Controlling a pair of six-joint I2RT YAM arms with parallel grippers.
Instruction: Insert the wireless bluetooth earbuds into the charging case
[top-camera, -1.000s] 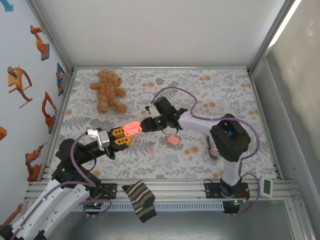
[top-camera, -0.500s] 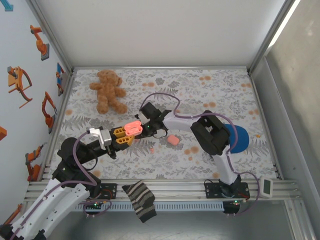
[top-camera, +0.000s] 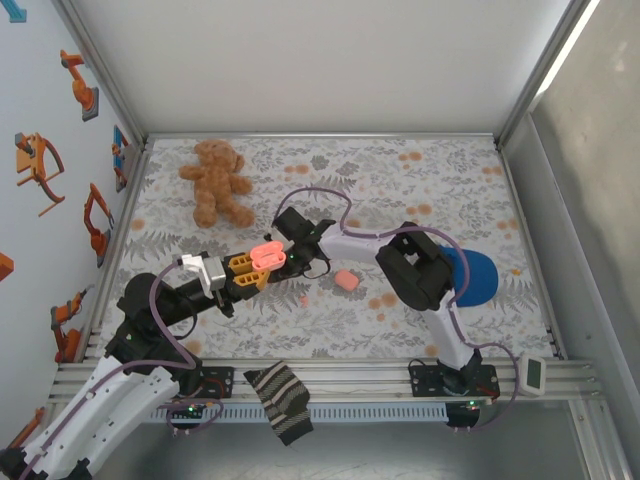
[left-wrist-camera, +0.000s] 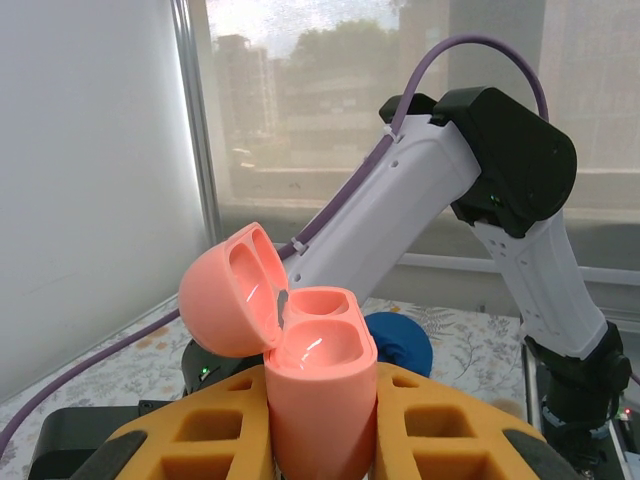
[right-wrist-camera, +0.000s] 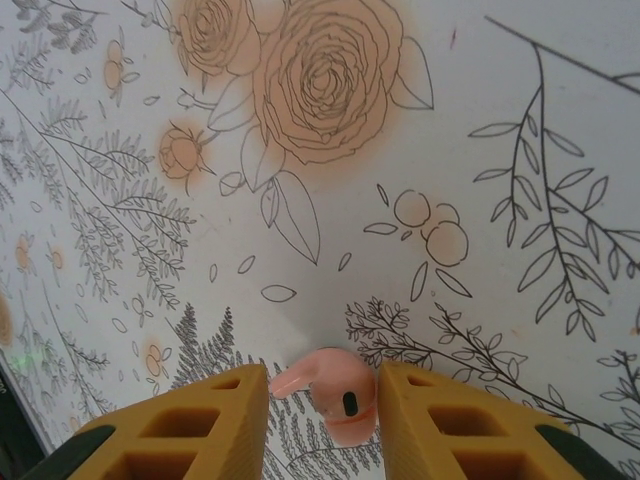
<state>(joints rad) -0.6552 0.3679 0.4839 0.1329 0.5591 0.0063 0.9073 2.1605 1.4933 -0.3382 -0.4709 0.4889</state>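
My left gripper (top-camera: 246, 268) is shut on the open salmon-pink charging case (top-camera: 265, 254) and holds it upright above the cloth. In the left wrist view the case (left-wrist-camera: 318, 385) stands between the yellow fingers (left-wrist-camera: 196, 432) with its lid (left-wrist-camera: 228, 292) tipped back to the left. Both wells are empty. My right gripper (top-camera: 284, 244) is just behind the case. It is closing on one earbud (right-wrist-camera: 338, 396), which sits between the right gripper's (right-wrist-camera: 322, 386) two pads, stem pointing left. Another tiny earbud (top-camera: 304, 298) lies on the cloth.
A second pink case (top-camera: 346, 281) lies on the floral cloth right of the grippers. A teddy bear (top-camera: 215, 180) sits far left. A blue round object (top-camera: 478, 276) lies behind the right arm, and a striped sock (top-camera: 280, 400) hangs over the front rail.
The right arm has swung left, bringing its gripper behind the held case and uncovering the blue object. Its jaws have narrowed. The left gripper and case have barely moved.
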